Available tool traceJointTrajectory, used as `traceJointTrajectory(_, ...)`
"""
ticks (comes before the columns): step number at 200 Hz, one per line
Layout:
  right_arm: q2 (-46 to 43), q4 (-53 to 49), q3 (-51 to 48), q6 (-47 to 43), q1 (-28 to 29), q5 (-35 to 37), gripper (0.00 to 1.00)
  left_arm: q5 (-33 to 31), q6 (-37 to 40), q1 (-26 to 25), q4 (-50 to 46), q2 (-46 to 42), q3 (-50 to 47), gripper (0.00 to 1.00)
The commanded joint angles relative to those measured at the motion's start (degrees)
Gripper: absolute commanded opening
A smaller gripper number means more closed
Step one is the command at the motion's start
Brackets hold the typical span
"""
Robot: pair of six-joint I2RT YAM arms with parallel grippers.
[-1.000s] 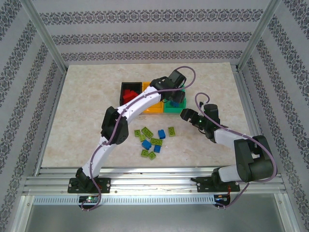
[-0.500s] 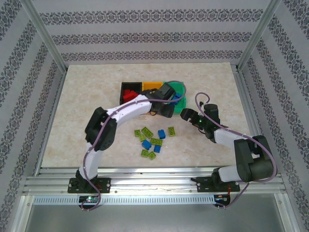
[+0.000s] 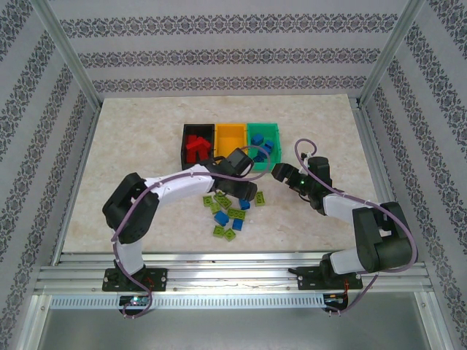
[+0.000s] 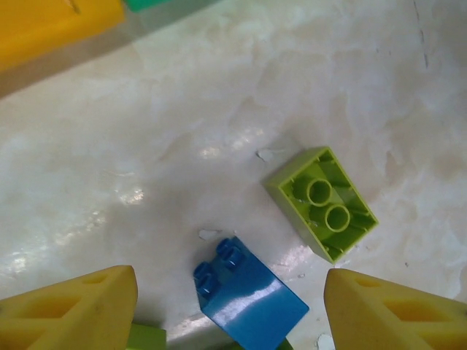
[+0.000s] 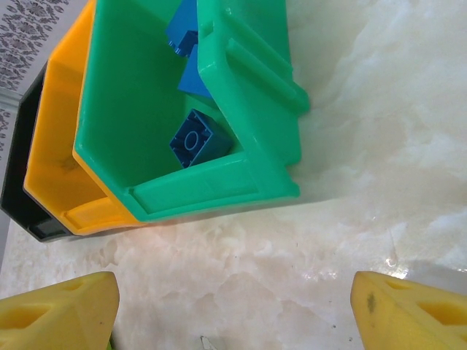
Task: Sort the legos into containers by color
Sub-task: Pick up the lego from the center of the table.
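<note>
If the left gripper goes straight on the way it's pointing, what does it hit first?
Probably the blue brick on the table between the left gripper's open fingers, though depth is unclear; the lime brick lies off-line.

Your left claw [image 3: 246, 193] pulls back from the green bin [image 3: 263, 127] and now hangs, partly open, over the loose legos [image 3: 235, 214].

In the left wrist view the blue brick [image 4: 248, 295] runs off the bottom edge. A lime brick [image 4: 148, 338] is nearly all cut off there, and the orange-yellow bin [image 4: 51, 22] is cropped at the top-left corner. In the right wrist view the picture's left edge cuts the black bin [image 5: 22, 168]. From above, the left arm [image 3: 182, 179] covers part of the brick pile [image 3: 233, 214].
</note>
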Motion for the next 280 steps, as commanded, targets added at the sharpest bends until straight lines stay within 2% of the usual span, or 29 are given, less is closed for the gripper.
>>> traceJointTrajectory(1, 0.09, 1.58, -0.89, 0.27, -0.41, -1.06, 0.83, -0.33, 3.26, -1.65, -3.52, 2.35, 1.63, 0.69)
traceJointTrajectory(100, 0.42, 1.67, -0.86, 0.44, -0.52, -1.29, 0.83, 1.43, 12.67, -2.14, -10.69, 6.39, 4.72, 0.71)
traceJointTrajectory(180, 0.48, 1.71, -0.92, 0.36, -0.5, -1.28, 0.83, 0.34, 13.79, -2.18, -13.57, 10.11, 8.11, 0.7)
traceJointTrajectory(223, 0.57, 1.82, -0.85, 0.36, -0.4, -1.41, 0.83, -0.31, 13.91, -2.14, -13.22, 10.89, 9.06, 0.63)
traceJointTrajectory(243, 0.44, 1.66, -0.79, 0.18, -0.4, -1.08, 0.83, -0.43, 13.89, -2.14, -13.88, 11.41, 9.99, 0.57)
traceJointTrajectory(270, 0.22, 1.72, -0.92, 0.23, -0.44, -1.34, 0.83, -0.73, 13.64, -2.18, -14.27, 11.65, 10.34, 0.44)
traceJointTrajectory(280, 0.22, 1.6, -0.94, 0.18, -0.48, -1.16, 0.83, -0.65, 13.41, -2.19, -14.07, 11.36, 10.1, 0.43)
